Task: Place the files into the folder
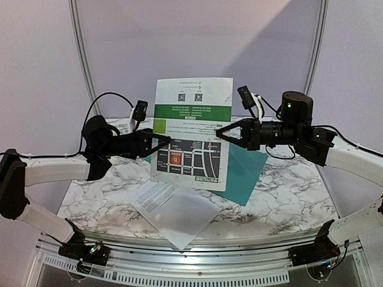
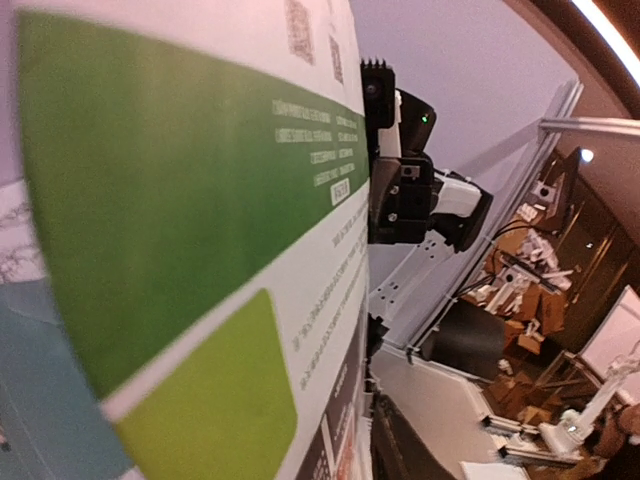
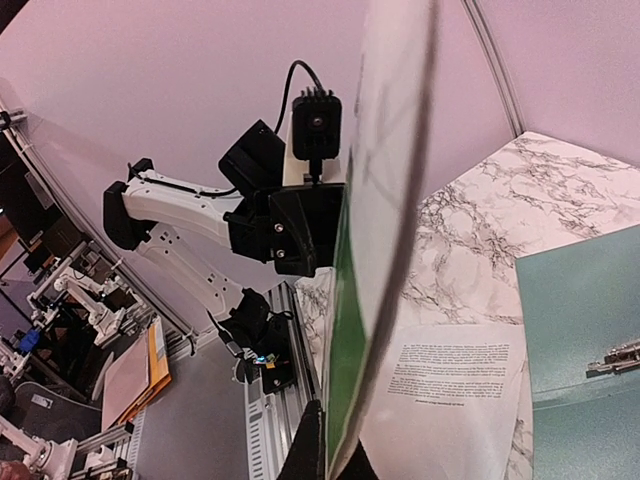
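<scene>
The green-header map sheet (image 1: 191,131) is held upright in the air between my two grippers. My left gripper (image 1: 164,143) is closing on its left edge, and my right gripper (image 1: 222,133) is shut on its right edge. In the left wrist view the sheet (image 2: 190,250) fills the left side. In the right wrist view the sheet (image 3: 375,300) is edge-on, pinched between my fingertips (image 3: 312,452). The white text sheet (image 1: 170,206) lies flat on the table in front, also in the right wrist view (image 3: 450,390). The teal folder (image 1: 246,170) lies open behind, its metal clip (image 3: 618,358) showing.
The marble table top (image 1: 287,197) carries the folder and the white sheet. A metal rail (image 1: 197,269) runs along the near edge between the arm bases. Straight poles (image 1: 81,54) stand at the back. Workshop clutter lies beyond the table (image 2: 540,300).
</scene>
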Robot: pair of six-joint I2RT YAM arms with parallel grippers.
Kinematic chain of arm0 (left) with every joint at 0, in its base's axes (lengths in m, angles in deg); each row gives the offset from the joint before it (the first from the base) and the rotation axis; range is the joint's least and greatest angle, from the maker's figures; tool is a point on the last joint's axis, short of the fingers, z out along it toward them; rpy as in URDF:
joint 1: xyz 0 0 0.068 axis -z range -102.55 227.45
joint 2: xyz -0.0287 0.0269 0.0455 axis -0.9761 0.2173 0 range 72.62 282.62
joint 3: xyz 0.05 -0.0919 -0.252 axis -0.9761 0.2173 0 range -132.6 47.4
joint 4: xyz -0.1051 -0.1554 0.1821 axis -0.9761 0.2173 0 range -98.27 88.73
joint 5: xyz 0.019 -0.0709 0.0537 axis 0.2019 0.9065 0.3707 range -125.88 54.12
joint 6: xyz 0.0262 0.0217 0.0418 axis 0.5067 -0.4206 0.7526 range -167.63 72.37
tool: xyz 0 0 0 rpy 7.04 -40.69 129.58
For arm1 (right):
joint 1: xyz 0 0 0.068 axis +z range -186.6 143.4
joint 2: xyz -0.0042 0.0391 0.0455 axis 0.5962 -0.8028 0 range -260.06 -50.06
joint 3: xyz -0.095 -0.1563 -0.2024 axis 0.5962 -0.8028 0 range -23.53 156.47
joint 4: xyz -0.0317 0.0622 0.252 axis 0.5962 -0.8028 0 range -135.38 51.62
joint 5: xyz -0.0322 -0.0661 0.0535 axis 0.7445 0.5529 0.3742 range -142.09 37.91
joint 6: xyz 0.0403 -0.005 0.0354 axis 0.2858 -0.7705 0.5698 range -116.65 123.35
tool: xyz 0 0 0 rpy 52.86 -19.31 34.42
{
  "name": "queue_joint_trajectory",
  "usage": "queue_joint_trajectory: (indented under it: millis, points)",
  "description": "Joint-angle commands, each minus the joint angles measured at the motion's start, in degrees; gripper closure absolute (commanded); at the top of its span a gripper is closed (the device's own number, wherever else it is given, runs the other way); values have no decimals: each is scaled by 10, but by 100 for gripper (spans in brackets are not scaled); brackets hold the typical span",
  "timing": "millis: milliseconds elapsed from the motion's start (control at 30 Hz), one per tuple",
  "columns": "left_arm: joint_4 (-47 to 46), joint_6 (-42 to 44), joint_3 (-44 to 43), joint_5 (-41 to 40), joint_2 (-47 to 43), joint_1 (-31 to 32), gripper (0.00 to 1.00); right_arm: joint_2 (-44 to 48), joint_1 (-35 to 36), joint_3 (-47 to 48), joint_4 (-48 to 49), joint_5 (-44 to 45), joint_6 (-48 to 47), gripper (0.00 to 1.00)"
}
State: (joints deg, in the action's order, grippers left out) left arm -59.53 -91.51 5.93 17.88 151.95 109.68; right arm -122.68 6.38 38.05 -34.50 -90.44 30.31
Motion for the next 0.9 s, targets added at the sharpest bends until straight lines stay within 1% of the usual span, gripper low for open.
queue_joint_trajectory:
  millis: [0,67,100,233,267,367,467,533,600,700,767,867]
  points:
    - [23,16,8,-2,-22,-1,81,-2,-14,-15,17,4,-7,100]
    - [55,30,6,-15,-36,-1,95,-1,-15,-17,8,22,-10,100]
    - [77,42,4,-27,-44,-1,100,0,-15,-19,3,33,-11,100]
    - [223,100,-23,-82,-71,-1,100,4,-15,-40,-9,86,-5,100]
    - [252,113,-31,-97,-75,-1,100,6,-15,-47,-10,100,-3,97]
    - [355,149,-63,-143,-82,-1,100,11,-15,-61,-20,144,0,83]
    - [460,184,-107,-195,-81,-2,100,14,-15,-70,-37,203,-4,60]
    - [520,198,-131,-233,-80,-3,100,16,-15,-76,-67,254,-5,40]
    - [584,212,-158,-275,-76,-4,100,14,-15,-79,-89,299,-5,23]
    - [675,232,-210,-345,-60,-7,100,8,-15,-77,-126,343,-3,6]
    - [729,244,-245,-399,-46,-9,100,4,-15,-79,-144,369,1,2]
    - [788,265,-289,-445,-29,-12,100,2,-15,-86,-155,410,7,1]
